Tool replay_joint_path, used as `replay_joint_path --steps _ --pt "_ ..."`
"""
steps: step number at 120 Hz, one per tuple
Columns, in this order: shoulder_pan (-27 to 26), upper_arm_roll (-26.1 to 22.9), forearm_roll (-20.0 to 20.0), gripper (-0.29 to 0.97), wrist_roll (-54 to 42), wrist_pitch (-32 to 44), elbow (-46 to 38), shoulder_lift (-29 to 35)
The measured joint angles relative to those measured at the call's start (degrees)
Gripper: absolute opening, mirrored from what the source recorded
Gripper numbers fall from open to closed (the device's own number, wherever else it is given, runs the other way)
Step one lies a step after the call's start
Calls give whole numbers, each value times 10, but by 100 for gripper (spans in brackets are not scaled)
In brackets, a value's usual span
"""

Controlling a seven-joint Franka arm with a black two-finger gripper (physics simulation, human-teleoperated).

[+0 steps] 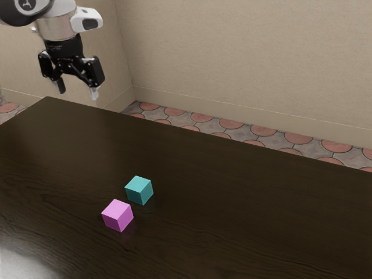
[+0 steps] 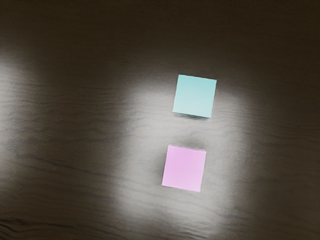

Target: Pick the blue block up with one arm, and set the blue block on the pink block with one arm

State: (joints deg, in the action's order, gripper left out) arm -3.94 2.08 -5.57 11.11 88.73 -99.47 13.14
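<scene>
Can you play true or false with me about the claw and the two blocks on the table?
1. The blue block is stacked on the pink block. False: both sit on the table, side by side.
2. The claw is open and holds nothing. True.
3. The claw is touching the blue block. False: it hangs high up at the exterior view's upper left, far from both blocks.
4. There is a small gap between the two blocks. True: the wrist view shows bare table between them.
</scene>
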Motion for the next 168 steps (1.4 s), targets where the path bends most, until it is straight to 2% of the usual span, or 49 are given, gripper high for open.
replay_joint_path --steps 17,40,52,69,105,126,149,168 --pt "-2 -4 0 68 10 30 -10 1" --pt "-1 -2 10 68 26 85 -123 -5" --pt "-2 -2 15 68 41 149 -200 -17" --pt "-2 -3 26 68 59 237 -249 -44" --pt "-7 -14 39 68 54 369 -267 -122" --pt "-12 -13 50 68 33 407 -265 -163" --pt "25 -11 56 68 4 431 -262 -198" --pt "24 -10 56 68 -20 451 -258 -221"
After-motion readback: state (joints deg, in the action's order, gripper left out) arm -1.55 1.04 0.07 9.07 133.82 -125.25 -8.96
